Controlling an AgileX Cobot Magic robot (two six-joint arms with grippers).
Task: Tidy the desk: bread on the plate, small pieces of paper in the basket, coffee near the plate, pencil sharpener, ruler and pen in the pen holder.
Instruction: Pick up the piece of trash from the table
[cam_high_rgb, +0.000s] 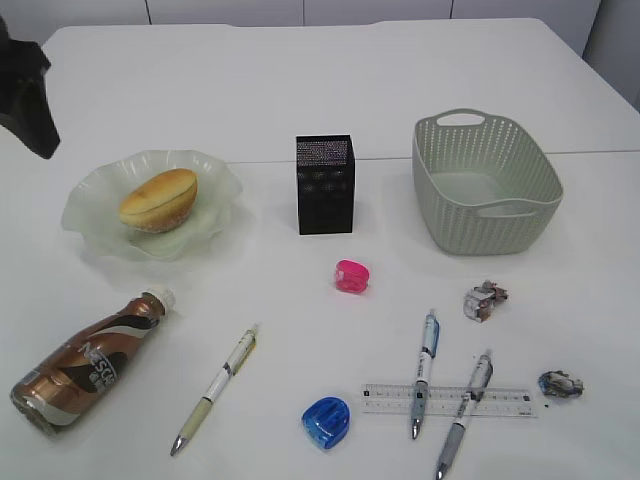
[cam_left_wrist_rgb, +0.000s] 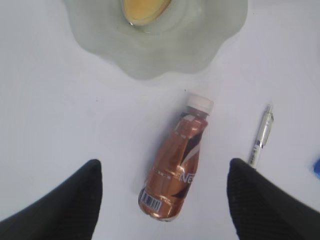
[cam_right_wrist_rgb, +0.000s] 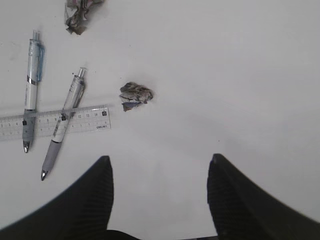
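The bread (cam_high_rgb: 158, 198) lies on the pale green plate (cam_high_rgb: 90, 225). The brown coffee bottle (cam_high_rgb: 85, 365) lies on its side at the front left. My left gripper (cam_left_wrist_rgb: 164, 170) is open, high above the bottle (cam_left_wrist_rgb: 175, 162), with a finger on either side. Pink (cam_high_rgb: 352, 276) and blue (cam_high_rgb: 326, 420) sharpeners, a clear ruler (cam_high_rgb: 390, 398) on top of two pens (cam_high_rgb: 425, 372) (cam_high_rgb: 465, 412), a third pen (cam_high_rgb: 216, 388) and two paper wads (cam_high_rgb: 485, 301) (cam_high_rgb: 560, 384) lie on the table. My right gripper (cam_right_wrist_rgb: 160, 160) is open and empty, right of the ruler (cam_right_wrist_rgb: 90, 119) and short of a wad (cam_right_wrist_rgb: 135, 95).
The black mesh pen holder (cam_high_rgb: 324, 183) stands at the middle back. The grey-green basket (cam_high_rgb: 440, 200) stands to its right. The left arm (cam_high_rgb: 25, 95) shows as a dark shape at the upper left edge.
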